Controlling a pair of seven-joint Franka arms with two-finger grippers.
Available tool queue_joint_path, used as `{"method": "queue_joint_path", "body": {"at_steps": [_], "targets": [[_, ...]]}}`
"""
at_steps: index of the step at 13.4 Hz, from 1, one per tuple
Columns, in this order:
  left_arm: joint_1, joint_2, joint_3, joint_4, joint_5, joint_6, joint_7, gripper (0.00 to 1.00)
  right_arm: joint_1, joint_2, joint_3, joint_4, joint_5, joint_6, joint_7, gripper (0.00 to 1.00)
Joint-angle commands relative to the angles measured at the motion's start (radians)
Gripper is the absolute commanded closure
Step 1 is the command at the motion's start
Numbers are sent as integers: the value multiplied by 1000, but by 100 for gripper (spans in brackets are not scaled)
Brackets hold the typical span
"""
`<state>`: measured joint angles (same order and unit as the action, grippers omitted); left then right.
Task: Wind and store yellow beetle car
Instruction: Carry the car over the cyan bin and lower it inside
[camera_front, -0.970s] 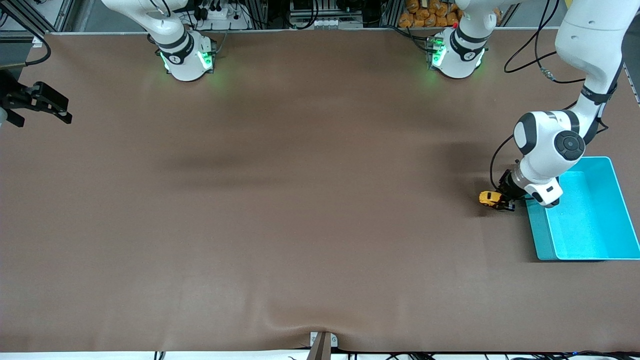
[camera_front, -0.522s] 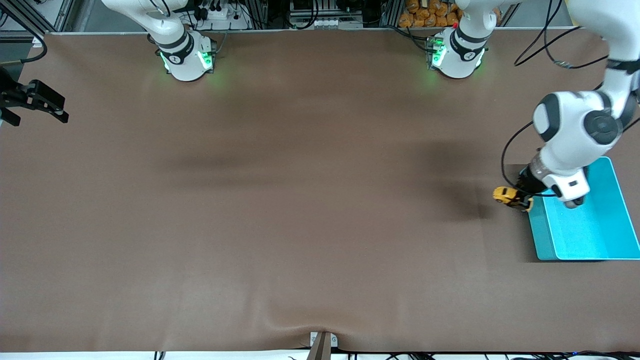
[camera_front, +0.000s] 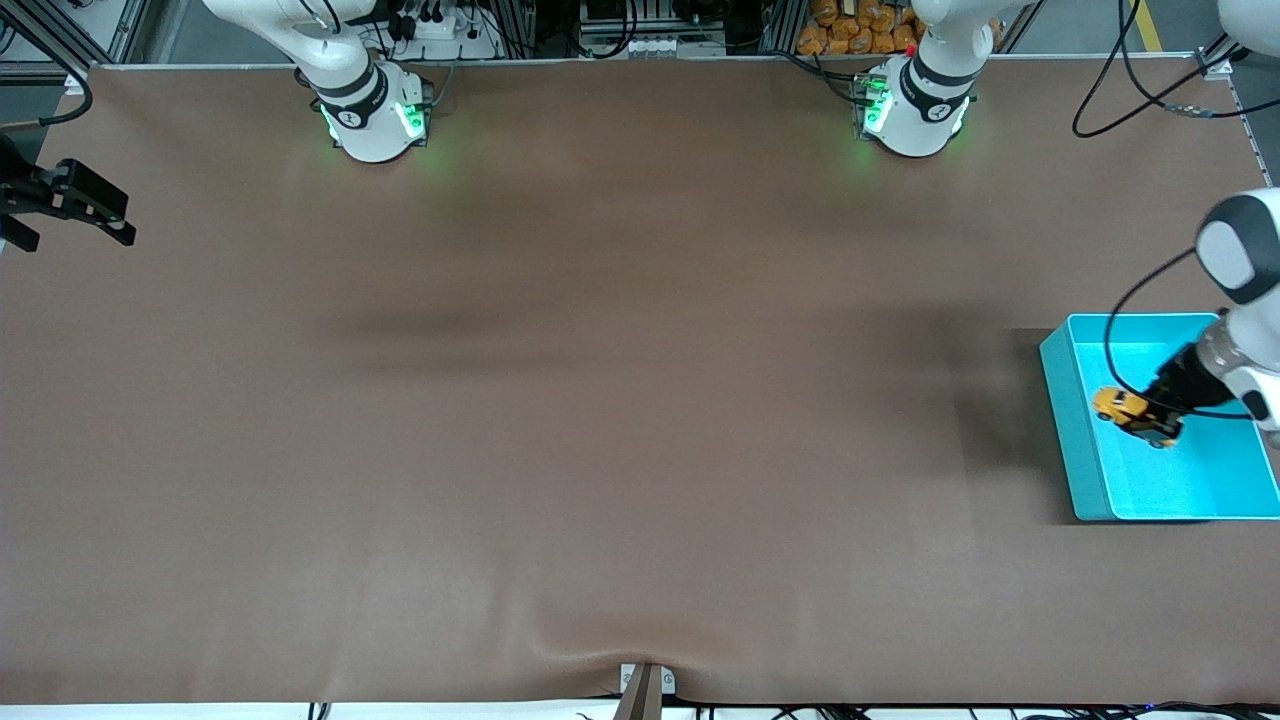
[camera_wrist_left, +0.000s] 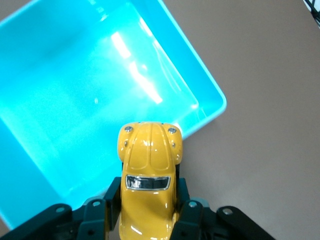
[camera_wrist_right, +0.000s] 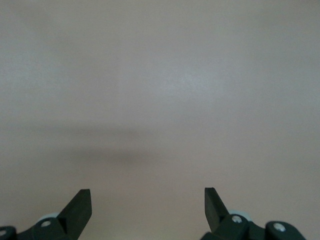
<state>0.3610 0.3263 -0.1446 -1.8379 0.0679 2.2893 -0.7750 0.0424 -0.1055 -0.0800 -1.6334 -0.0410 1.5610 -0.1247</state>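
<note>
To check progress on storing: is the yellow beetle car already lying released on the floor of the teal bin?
No, the yellow beetle car is clamped in the left gripper, held in the air over the teal bin.

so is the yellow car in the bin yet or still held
Held. The left end effector grips the yellow beetle car over the teal bin, not released.

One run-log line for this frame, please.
left gripper: shut on yellow beetle car, over teal bin | right gripper: open, waiting over table | stored: not yet
</note>
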Motion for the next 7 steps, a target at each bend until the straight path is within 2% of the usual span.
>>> {"method": "queue_joint_path", "body": {"at_steps": [1,7], "targets": [[73,60,-10,81,-62,-34,144,100,7,-6,-6,20,-14,-13,17,0],[147,126,-7,92,-91,-36,537,100,5,-6,-6,33,-14,-13,11,0]]}}
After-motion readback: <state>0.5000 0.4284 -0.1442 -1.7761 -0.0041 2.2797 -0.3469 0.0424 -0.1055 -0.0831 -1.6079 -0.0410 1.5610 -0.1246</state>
